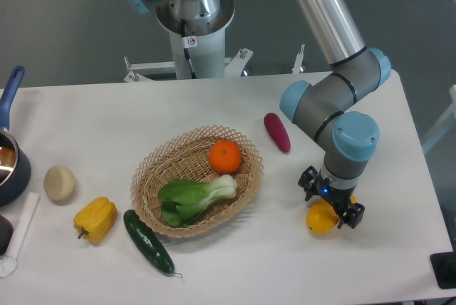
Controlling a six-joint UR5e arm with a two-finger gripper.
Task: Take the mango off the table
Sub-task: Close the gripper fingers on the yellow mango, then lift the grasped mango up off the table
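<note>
Mango point(321, 218) lay on table point(214, 112), right of basket point(196, 180), directly beneath your gripper point(332, 205). Fingers straddled it (1 each side); contact unclear. Long axis hidden by wrist.

Woven wicker basket point(146, 177) holding round orange point(225, 156) and green bok choy point(191, 197), dark cucumber point(147, 241), yellow bell pepper point(95, 219), purple sweet potato point(277, 132), pale round potato point(59, 182), blue-handled saucepan point(10, 155).

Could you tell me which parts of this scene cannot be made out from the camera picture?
1. The end effector covers most of the mango; whether its jaws are shut on the fruit is hidden.
2. The pan is cut off by the left edge.
3. The dark object at the lower right corner is cut off, so it cannot be identified.
</note>
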